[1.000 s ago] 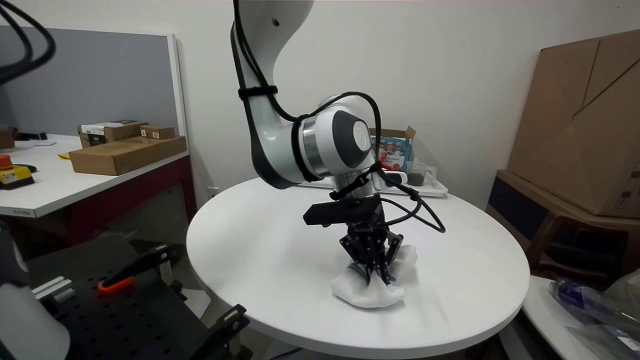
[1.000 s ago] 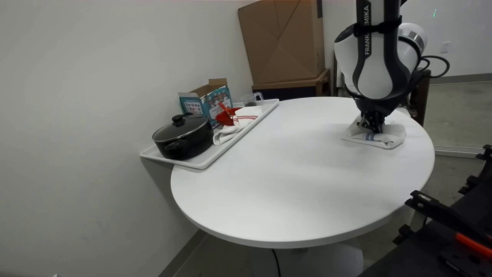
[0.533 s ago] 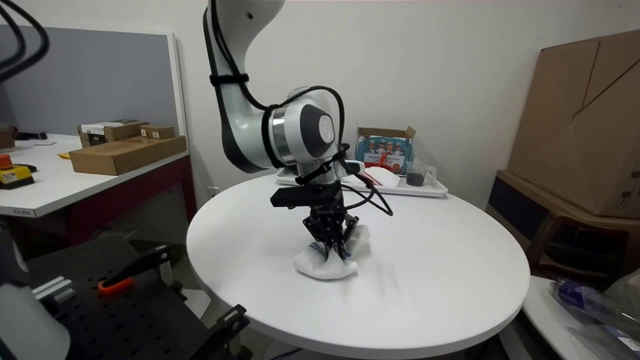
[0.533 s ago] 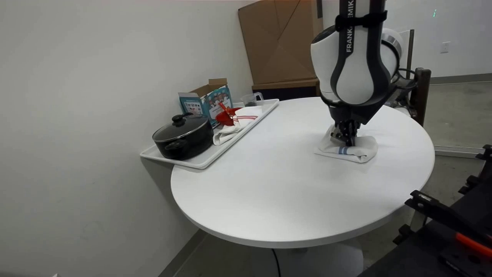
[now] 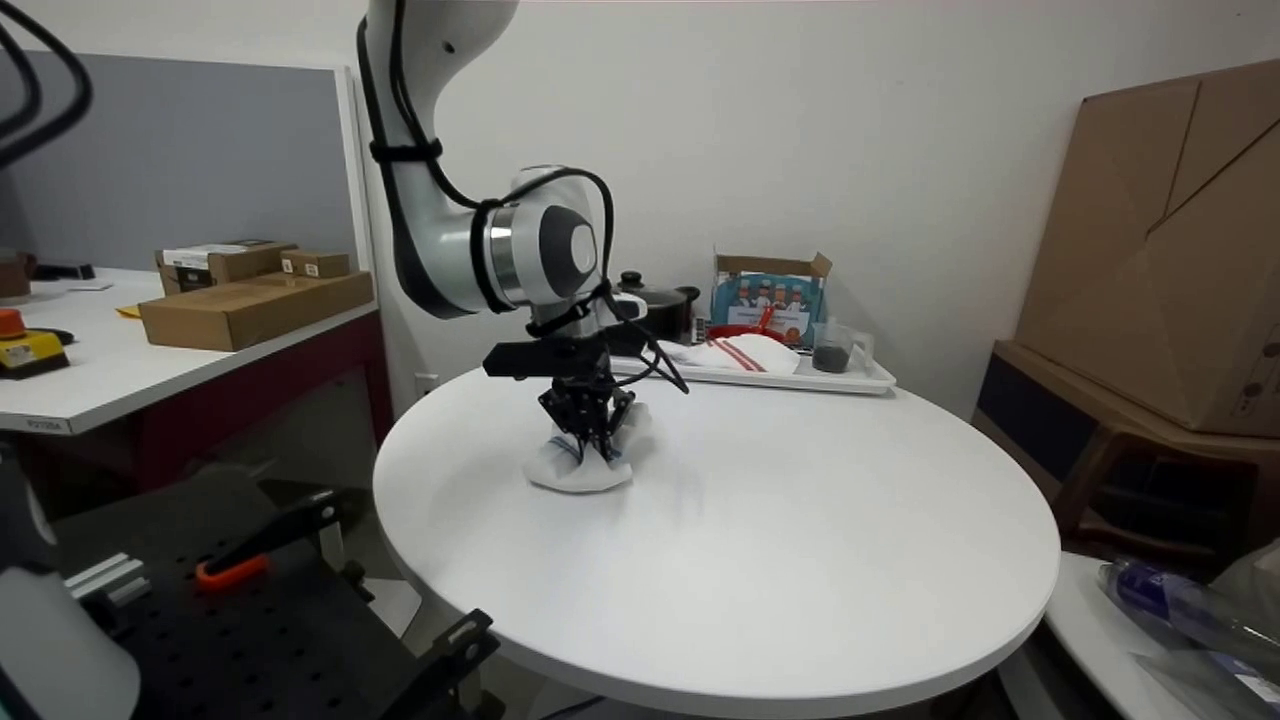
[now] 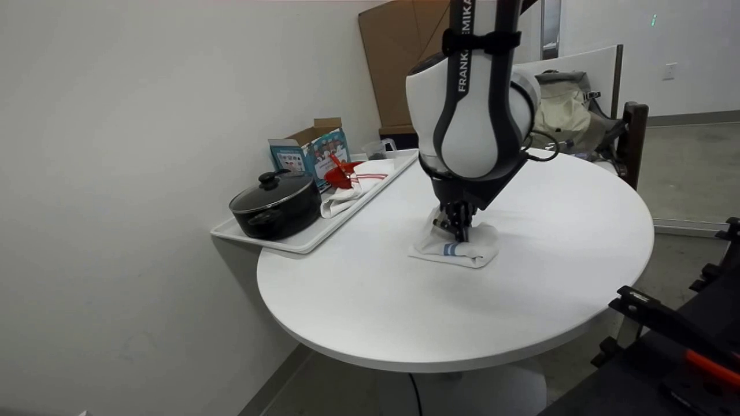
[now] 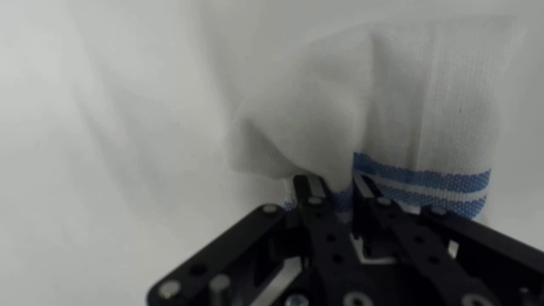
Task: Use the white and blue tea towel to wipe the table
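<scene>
The arm (image 6: 469, 136) bends down over the table (image 6: 433, 312), its gripper (image 7: 333, 187) pointing down and pinching a gathered fold of the towel (image 6: 466, 254). Compared with a second ago, arm and towel have slid across together, closer to the edge where the tray (image 6: 312, 241) sits. The towel lies rumpled in from the edges, near the table's middle, white with blue stripes, part of it folded over.

In an exterior view, my fingers (image 6: 462, 229) point down into the white and blue tea towel (image 6: 469, 253), spread around them on the round table (image 6: 439, 320); well left of them, as I look, a tray (image 6: 314, 239) holds a black pot (image 6: 277, 214).
</scene>
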`<state>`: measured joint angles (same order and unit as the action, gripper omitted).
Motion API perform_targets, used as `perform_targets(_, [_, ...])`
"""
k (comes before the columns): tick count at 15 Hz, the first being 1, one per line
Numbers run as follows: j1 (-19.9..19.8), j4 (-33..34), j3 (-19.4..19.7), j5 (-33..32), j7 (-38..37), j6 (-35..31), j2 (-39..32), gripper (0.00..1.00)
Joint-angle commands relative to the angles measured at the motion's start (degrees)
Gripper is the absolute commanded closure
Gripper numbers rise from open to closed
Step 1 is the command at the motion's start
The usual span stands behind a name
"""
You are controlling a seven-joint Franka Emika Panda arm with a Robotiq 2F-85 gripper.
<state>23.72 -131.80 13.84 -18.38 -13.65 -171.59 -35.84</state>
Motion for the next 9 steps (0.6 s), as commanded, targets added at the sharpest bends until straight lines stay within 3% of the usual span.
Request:
perform_targets(1, [2.83, 6.88, -1.98, 3.00, -0.55, 0.44, -5.44, 0.96])
perform_targets(6, [5.39, 13.01, -4.93, 4.21, -0.03, 1.11, -8.61, 0.96])
perform_targets(9, [5.56, 13.45, -6.92, 4.09, 1.08, 1.39, -8.64, 0.96])
